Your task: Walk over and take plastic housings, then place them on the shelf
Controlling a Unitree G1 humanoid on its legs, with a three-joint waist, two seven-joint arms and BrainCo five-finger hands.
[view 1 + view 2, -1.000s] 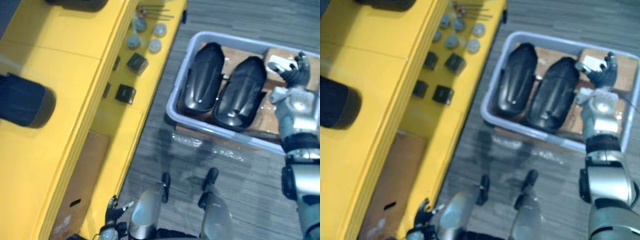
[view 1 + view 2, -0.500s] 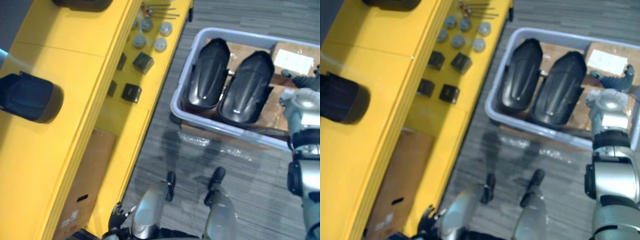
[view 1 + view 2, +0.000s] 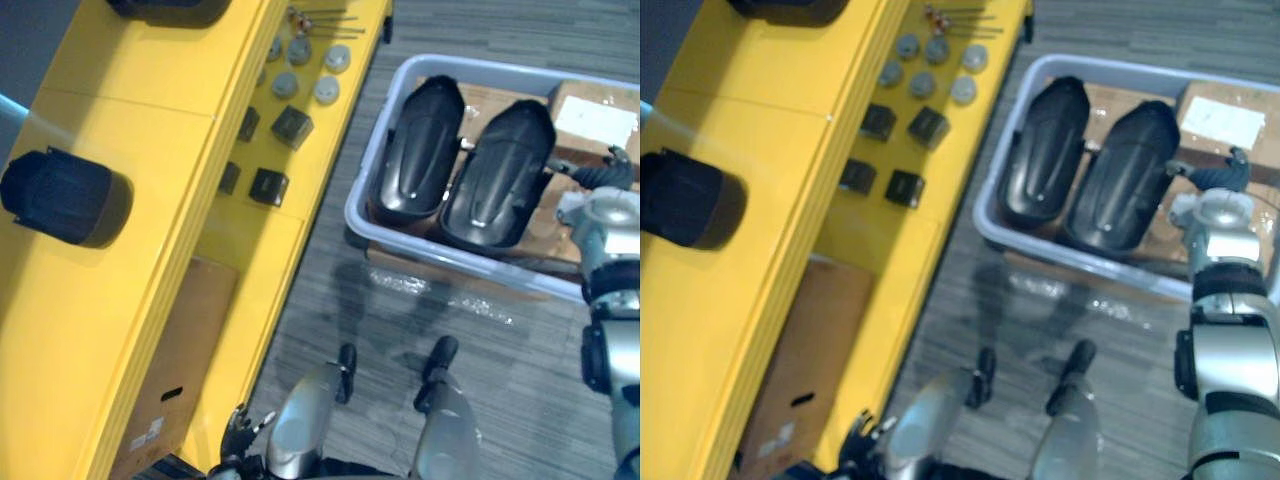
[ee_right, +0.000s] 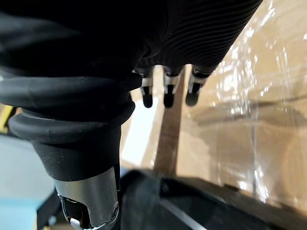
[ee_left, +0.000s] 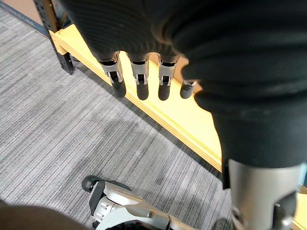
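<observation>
Two black plastic housings (image 3: 415, 150) (image 3: 497, 175) lie side by side in a grey bin (image 3: 450, 258) on the floor to my right. My right hand (image 3: 603, 178) hovers over the bin's right part, just right of the second housing and above wrapped cardboard (image 4: 230, 120). Its fingers (image 4: 165, 93) hang relaxed and hold nothing; the edge of a housing (image 4: 192, 206) shows below them. My left hand (image 3: 237, 437) hangs low beside the yellow shelf (image 3: 130, 290), with fingers (image 5: 139, 81) straight and empty. A dark rounded part (image 3: 65, 197) sits on the shelf top.
Small black boxes (image 3: 290, 125) and grey round caps (image 3: 300, 65) lie on the shelf's lower level. A cardboard box (image 3: 175, 370) stands below them. A labelled carton (image 3: 595, 115) fills the bin's far right corner. Grey carpet runs between shelf and bin.
The view has shifted a little. My right hand has drawn back from over the labelled carton toward the bin's near side, beside the right housing. The housings have not moved.
</observation>
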